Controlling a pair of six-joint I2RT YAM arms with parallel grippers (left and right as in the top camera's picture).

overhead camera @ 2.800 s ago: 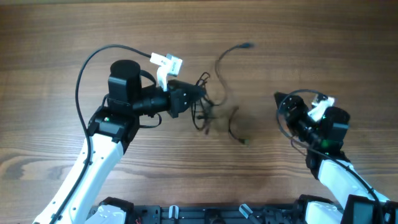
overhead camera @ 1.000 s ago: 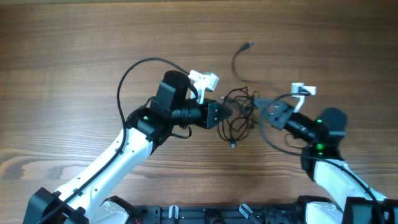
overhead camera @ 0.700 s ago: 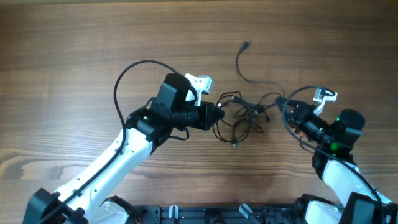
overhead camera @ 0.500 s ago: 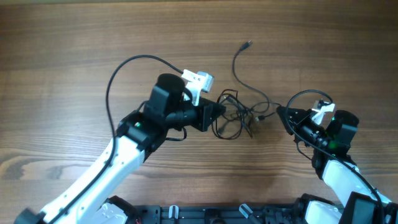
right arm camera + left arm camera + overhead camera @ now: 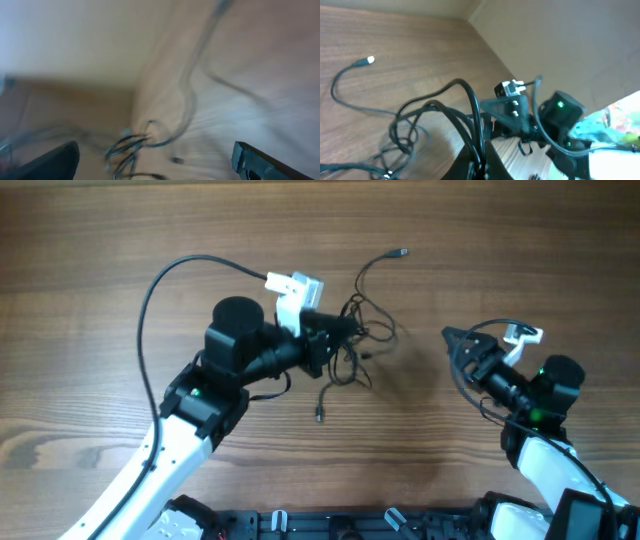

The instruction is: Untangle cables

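The cables (image 5: 352, 332) are a tangled bunch of thin black wires in mid table. One strand curls up to a small plug (image 5: 401, 252); another trails down to a plug end (image 5: 319, 416). My left gripper (image 5: 338, 334) is shut on the bunch, and in the left wrist view the wires (image 5: 445, 112) run down into the pinched fingers of that gripper (image 5: 481, 169). My right gripper (image 5: 455, 343) stands open to the right, well apart from the wires. The right wrist view is blurred: its gripper (image 5: 155, 161) is spread wide, with nothing between the fingers and the cables (image 5: 132, 142) beyond them.
The wooden table (image 5: 520, 240) carries only the wires and both arms. The left arm's own thick black cable (image 5: 150, 280) loops up behind it. A black rail (image 5: 330, 525) runs along the front edge. The right arm (image 5: 555, 115) shows in the left wrist view.
The right gripper has stayed open. The left gripper has moved the bunch slightly to the right, toward the right gripper.
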